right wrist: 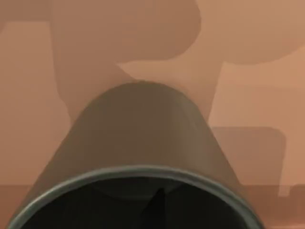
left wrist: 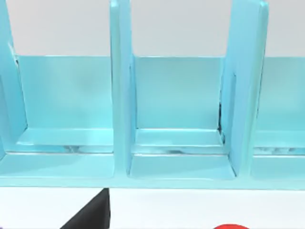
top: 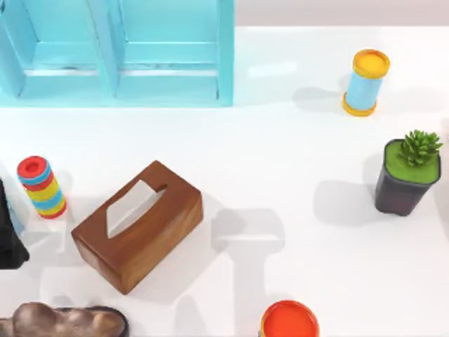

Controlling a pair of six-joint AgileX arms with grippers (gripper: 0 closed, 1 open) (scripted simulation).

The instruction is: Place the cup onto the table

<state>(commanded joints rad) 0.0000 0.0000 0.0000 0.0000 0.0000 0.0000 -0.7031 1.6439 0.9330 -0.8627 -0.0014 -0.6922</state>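
From above, I see the white tabletop [top: 280, 161] with a wooden tissue box [top: 137, 225], a potted plant [top: 408, 175] and a blue shelf [top: 119, 53]. My left wrist camera faces that shelf [left wrist: 181, 119]. My right wrist camera sits close over the cup [right wrist: 138, 138], dark mouth nearest. I cannot tell either claw's state.

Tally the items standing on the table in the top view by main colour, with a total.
Blue: 2, the shelf cabinet and the yellow-ended cylinder
Brown: 2, the tissue box and the lumpy item
Dark: 1, the plant pot
Orange: 1, the round container
Multicoloured: 1, the ring stack
Total: 7
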